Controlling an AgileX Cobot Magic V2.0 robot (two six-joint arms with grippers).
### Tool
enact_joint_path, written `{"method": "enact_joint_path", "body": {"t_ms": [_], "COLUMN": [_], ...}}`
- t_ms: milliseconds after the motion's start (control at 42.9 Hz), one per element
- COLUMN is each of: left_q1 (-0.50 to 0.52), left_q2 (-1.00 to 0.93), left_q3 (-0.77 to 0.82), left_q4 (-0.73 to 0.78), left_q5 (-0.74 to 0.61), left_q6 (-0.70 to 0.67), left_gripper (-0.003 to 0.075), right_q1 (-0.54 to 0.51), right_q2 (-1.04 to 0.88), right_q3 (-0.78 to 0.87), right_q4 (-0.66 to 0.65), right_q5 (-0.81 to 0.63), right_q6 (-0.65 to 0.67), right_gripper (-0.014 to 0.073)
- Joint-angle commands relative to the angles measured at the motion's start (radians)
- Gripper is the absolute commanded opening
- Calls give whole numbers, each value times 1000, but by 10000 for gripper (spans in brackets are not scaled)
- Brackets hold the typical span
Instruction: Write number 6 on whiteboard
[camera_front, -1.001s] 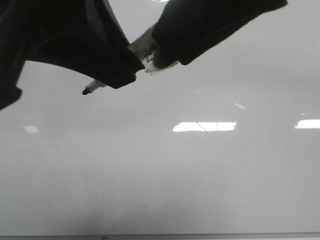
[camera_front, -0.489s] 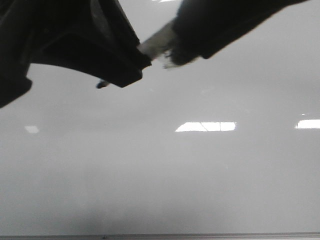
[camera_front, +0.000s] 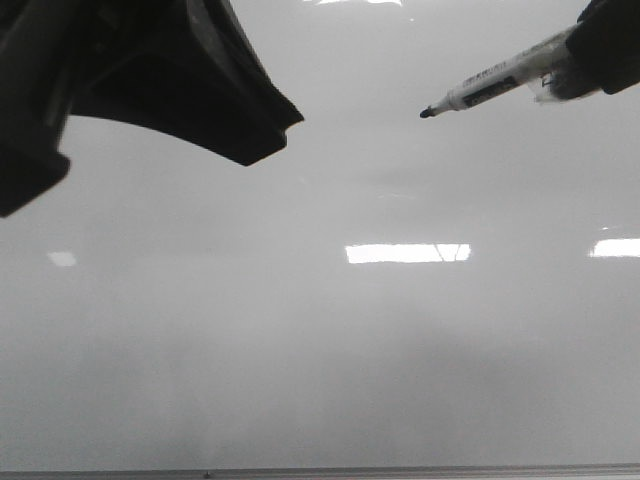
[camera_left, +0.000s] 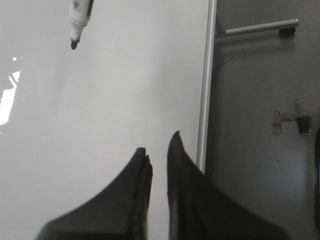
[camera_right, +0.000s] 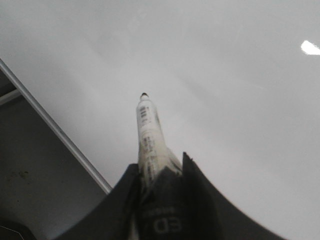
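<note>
Overhead, the right gripper (camera_right: 160, 167) pinches a white marker (camera_front: 495, 85) between its fingers, the dark tip (camera_front: 426, 113) pointing toward 8 o'clock in the front view, over the whiteboard (camera_front: 320, 340). Whether the tip touches the board cannot be told. At 10 o'clock the left gripper (camera_left: 157, 152) holds nothing, its fingers nearly together with a narrow gap, near the board's metal frame edge (camera_left: 206, 100). No drawn 6 is visible.
</note>
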Motion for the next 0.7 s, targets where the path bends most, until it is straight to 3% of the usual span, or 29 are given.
{"method": "enact_joint_path", "body": {"t_ms": [0, 279, 512, 675], "left_q1": [-3, 25, 25, 25], "left_q2": [-48, -356, -650, -769], "left_q3": [-15, 206, 384, 434], "left_q4": [-42, -213, -342, -349], "left_q5": [-74, -276, -279, -279], "left_q6": [-14, -14, -14, -14], "left_gripper": [-20, -20, -20, -20], "right_q1": [-6, -6, 49, 76], "right_q2": [-12, 82, 240, 346], "right_q3": [-25, -25, -124, -211], "right_q4": [10, 99, 114, 114], "right_q5": [-80, -241, -295, -407], "right_q6": [-4, -4, -4, -4], "right_gripper": [-67, -69, -69, -69]}}
